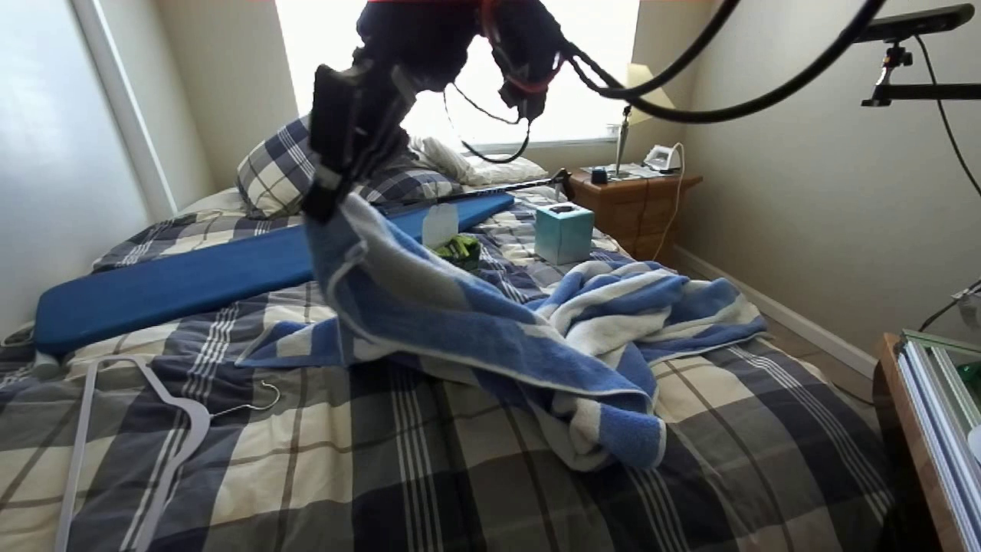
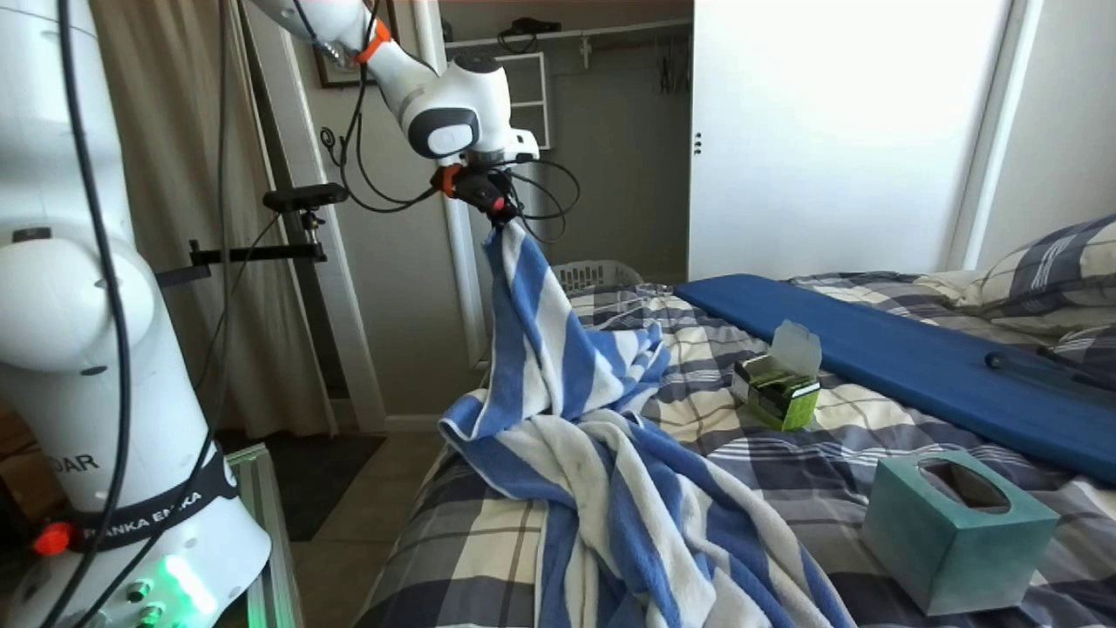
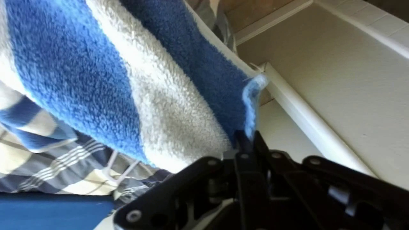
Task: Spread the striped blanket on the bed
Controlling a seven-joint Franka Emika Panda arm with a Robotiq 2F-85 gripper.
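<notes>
The striped blanket [image 1: 490, 330] is blue and white and lies rumpled on the plaid bed [image 1: 368, 475], with one part lifted. It also shows in an exterior view [image 2: 610, 488], where its raised part hangs down from the gripper [image 2: 503, 220] in a slanted fold. The gripper also shows in an exterior view [image 1: 323, 201] and in the wrist view [image 3: 250, 137]. Its fingers are shut on an edge of the blanket and hold it well above the bed. In the wrist view the blanket [image 3: 179, 105] fills the upper left. The rest of the blanket lies bunched on the bed [image 2: 471, 558].
A long blue pad [image 1: 191, 276] lies across the bed. A teal tissue box [image 2: 959, 532] and an open green box [image 2: 780, 384] stand beside the blanket. A white hanger [image 1: 184, 414] lies on the bed. Plaid pillows [image 1: 280, 169] are at the head. A nightstand [image 1: 628, 207] stands beyond.
</notes>
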